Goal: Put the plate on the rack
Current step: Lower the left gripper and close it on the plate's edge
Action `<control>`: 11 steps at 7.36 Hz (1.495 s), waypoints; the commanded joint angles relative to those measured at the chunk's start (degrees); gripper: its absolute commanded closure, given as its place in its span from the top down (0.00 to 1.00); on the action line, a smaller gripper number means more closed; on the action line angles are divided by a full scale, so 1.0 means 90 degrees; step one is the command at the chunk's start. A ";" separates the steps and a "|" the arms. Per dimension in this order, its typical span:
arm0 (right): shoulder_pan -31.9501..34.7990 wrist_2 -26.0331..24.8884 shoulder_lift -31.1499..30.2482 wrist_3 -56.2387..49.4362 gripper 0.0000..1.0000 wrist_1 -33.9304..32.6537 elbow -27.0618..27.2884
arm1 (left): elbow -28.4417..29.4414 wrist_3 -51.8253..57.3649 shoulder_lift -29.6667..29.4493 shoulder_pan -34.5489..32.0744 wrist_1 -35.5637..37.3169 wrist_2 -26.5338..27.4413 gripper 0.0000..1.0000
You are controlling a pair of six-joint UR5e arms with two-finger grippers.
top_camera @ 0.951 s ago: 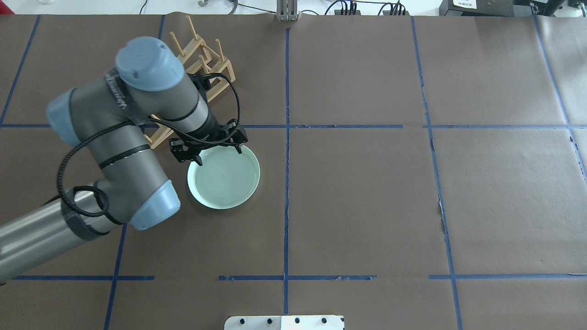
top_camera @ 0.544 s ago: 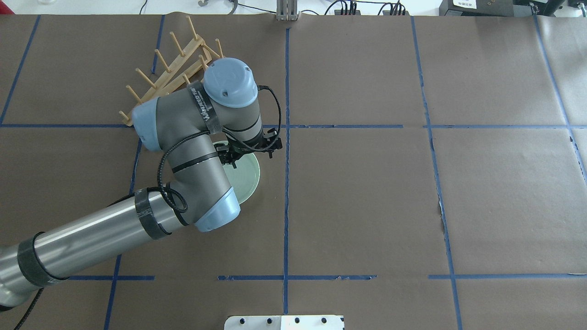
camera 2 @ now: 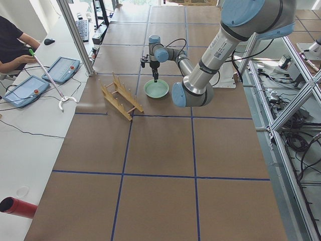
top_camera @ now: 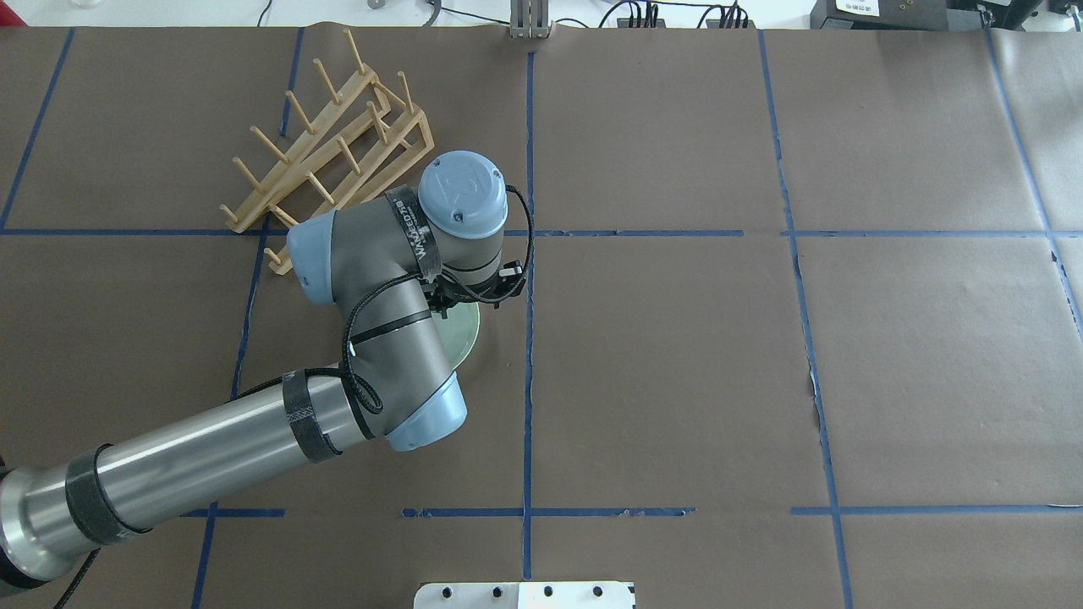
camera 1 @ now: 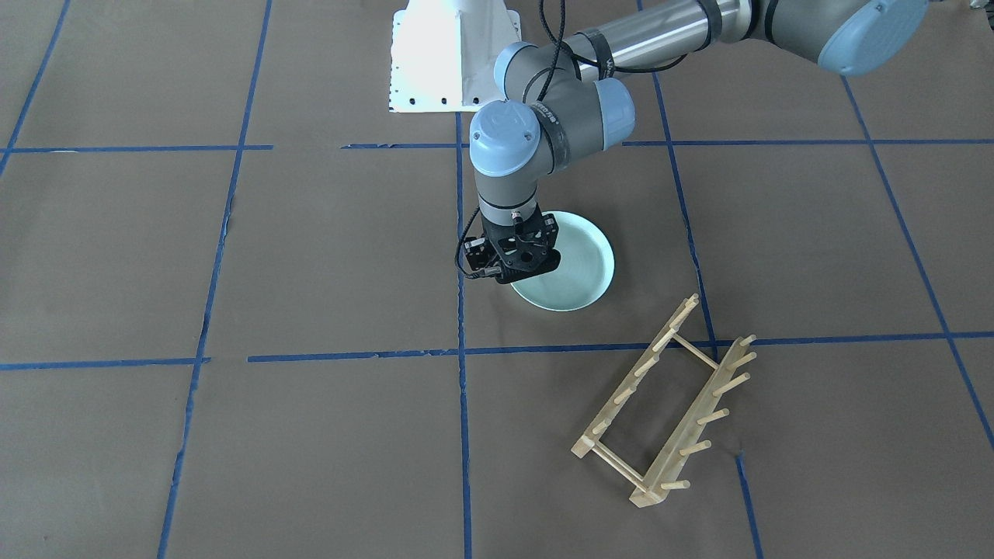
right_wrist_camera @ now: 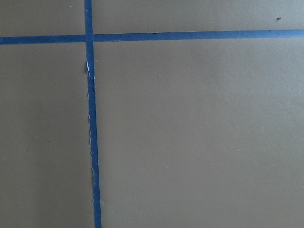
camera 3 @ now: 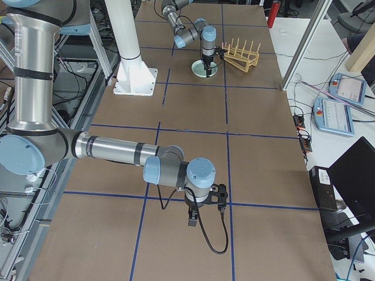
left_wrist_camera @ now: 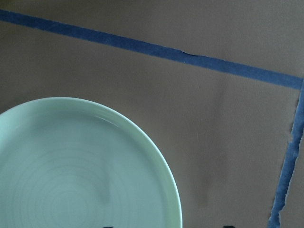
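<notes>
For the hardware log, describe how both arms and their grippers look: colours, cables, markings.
The left arm and right arm both have silver-grey tubes, grey joints with pale blue caps, black straps and a loose black cable outside. A black lettered band rings the left wrist. The left gripper and right gripper are black.

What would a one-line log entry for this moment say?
phase: pre-grasp | left hand: open, over plate rim | plate: lying flat | rack: empty
</notes>
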 commanded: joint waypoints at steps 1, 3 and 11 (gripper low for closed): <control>0.0000 0.0000 0.0000 0.0000 1.00 0.0000 0.0000 | 0.0030 0.0020 0.0013 0.0063 0.0000 0.0074 0.66; 0.0000 0.0000 0.0000 0.0000 1.00 0.0000 0.0000 | -0.0009 0.0020 0.0091 0.0131 -0.0010 0.0084 0.57; 0.0000 0.0000 0.0000 0.0000 1.00 0.0000 0.0000 | -0.1029 -0.0174 0.0130 -0.0226 0.0039 -0.0014 0.00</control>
